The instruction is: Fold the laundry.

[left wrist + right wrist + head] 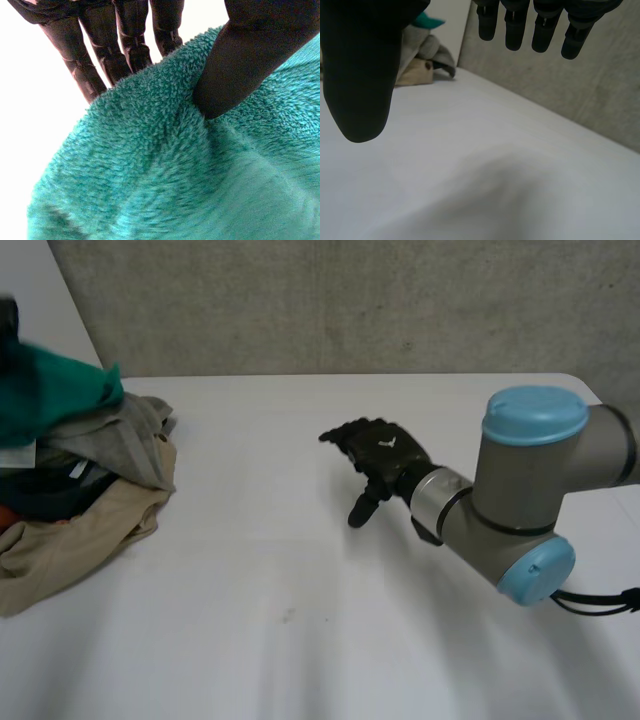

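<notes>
- The white table (300, 640) spreads across the head view. Its surface is bare from the centre out to 6 o'clock.
- A grey wall (350, 300) stands behind the table's far edge, at 12 o'clock.
- The laundry pile (90, 490) sits on the table at 9 o'clock, a loose unfolded heap against the table's left edge.
- The right arm (530, 490) comes in from 4 o'clock and reaches toward the table's centre.
- A tan garment (70, 540) lies crumpled at the bottom of the heap and spills toward 7 o'clock.
- The teal fleece (50, 390) is at the top of the heap, at about 10 o'clock. In the left wrist view its fluffy surface bunches up under the hand.
- A grey garment (125, 445) lies rumpled just below the fleece, on the side of the heap nearest the centre.
- A dark garment (45, 490) is wedged between the grey and the tan ones.
- The right hand (385, 455) is just right of the table's centre, well apart from the heap. Its fingers (545, 30) are relaxed and spread away from the thumb, with nothing between them.
- The left hand (250, 55) is on the teal fleece. Its thumb presses into the pile on one face, and its fingers (125, 45) lie straight against the other face, so the cloth is pinched between them.
</notes>
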